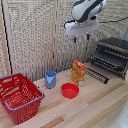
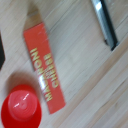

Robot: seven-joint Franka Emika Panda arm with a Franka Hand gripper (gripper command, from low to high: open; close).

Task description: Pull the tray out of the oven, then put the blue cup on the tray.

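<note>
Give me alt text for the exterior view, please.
A robot gripper hangs open above a wooden table, holding nothing. Below stand an orange carton, a red bowl, a blue cup and a red mesh basket; a black oven sits open at the exterior view's right.

Orange carton (image 2: 45,65): yellow lettering along its long red-orange face in the wrist view, blurred; reads roughly "MACARONI" over "CHEESE", first word clearer than the second. Exterior view: carton print too small to read. No legible marks on anything else.
</note>
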